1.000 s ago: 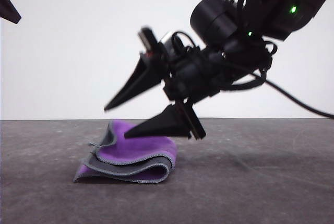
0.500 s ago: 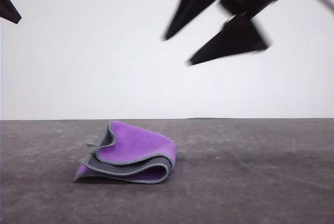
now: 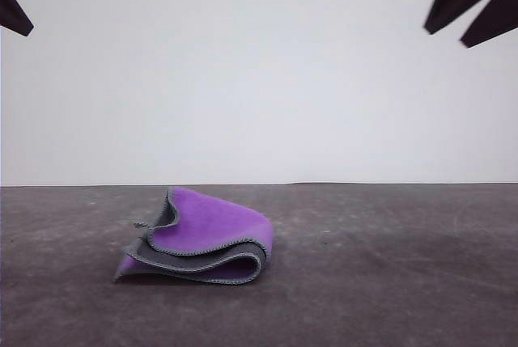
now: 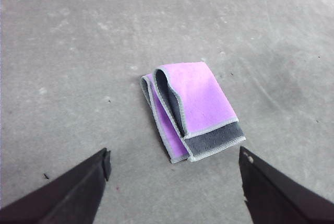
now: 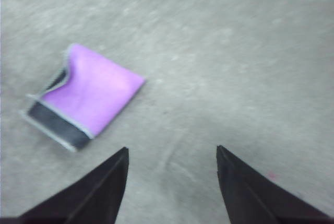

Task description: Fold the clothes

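Observation:
The clothes (image 3: 202, 238) are one small cloth lying folded in layers on the table, purple on top with a charcoal band and grey stitched edging. In the left wrist view the cloth (image 4: 193, 109) lies beyond my open left gripper (image 4: 174, 153), untouched. The right wrist view shows the cloth (image 5: 88, 96) well off to one side of my open right gripper (image 5: 171, 150). From the front, the right gripper (image 3: 445, 37) hangs high at the upper right, far above the cloth. One dark fingertip (image 3: 12, 11) of the left gripper pokes in at the upper left.
The dark grey table (image 3: 388, 282) stretches bare on both sides of the cloth. A plain white wall (image 3: 259, 80) rises behind it.
My right gripper has lifted from just above the cloth, up and away to the upper right, staying open. The cloth stays folded on the table. The left gripper has not moved.

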### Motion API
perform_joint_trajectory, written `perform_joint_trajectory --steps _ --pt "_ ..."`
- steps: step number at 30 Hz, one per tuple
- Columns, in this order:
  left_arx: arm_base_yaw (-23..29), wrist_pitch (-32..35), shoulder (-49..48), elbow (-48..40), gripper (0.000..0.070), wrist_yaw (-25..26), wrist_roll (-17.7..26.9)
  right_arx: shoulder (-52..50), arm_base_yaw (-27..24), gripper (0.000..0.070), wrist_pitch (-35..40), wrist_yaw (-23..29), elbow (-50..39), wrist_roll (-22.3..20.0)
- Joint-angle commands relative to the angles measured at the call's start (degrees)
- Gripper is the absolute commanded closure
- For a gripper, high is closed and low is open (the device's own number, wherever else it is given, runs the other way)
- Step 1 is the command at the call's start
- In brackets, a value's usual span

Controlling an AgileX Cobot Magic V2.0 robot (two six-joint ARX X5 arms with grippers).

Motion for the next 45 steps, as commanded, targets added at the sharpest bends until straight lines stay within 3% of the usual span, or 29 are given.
perform_joint_trajectory --steps 1,11,12,13,14,15,17,34,36,42,45 --pt "-0.3 0.5 0.2 0.6 0.0227 -0.1 -0.2 -1.4 0.1 0.0369 0.8 0.6 -1.0 -0.7" --pt "-0.3 0.9 0.2 0.6 0.0243 -0.1 -0.2 -5.6 0.2 0.0378 4.0 0.9 -5.6 -0.6" --pt "-0.3 0.8 0.2 0.6 0.0277 0.0 -0.2 -5.6 0.2 0.04 3.9 0.9 -5.6 -0.6" --pt "-0.3 0.8 0.2 0.6 0.0457 0.1 -0.2 -5.6 0.2 0.0539 3.8 1.0 -5.6 -0.6" --pt "-0.3 0.9 0.2 0.6 0.0594 0.3 -0.3 -5.6 0.1 0.0637 3.7 1.1 -5.6 -0.7" --pt "-0.3 1.0 0.2 0.6 0.0654 0.6 -0.4 -5.5 0.1 0.0669 3.8 1.2 -5.6 -0.7" --pt "-0.3 0.9 0.2 0.7 0.07 1.1 -0.4 -5.5 0.1 0.0685 4.0 1.0 -5.6 -0.6" --pt "0.1 1.8 -0.6 0.0 0.07 1.2 0.8 -5.6 0.1 0.0685 4.1 0.9 -5.6 -0.6" --pt "1.6 5.1 -2.1 -2.5 0.07 1.3 3.3 -5.6 0.1 0.0685 4.1 1.0 -5.6 -0.6" --pt "10.2 20.2 -12.3 -17.8 0.07 1.2 3.5 -5.6 0.1 0.0685 4.1 1.0 -5.6 -0.6" --pt "15.1 23.6 -18.3 -23.6 0.07 0.9 3.8 -5.6 0.1 0.0685 4.1 1.0 -5.6 -0.6"
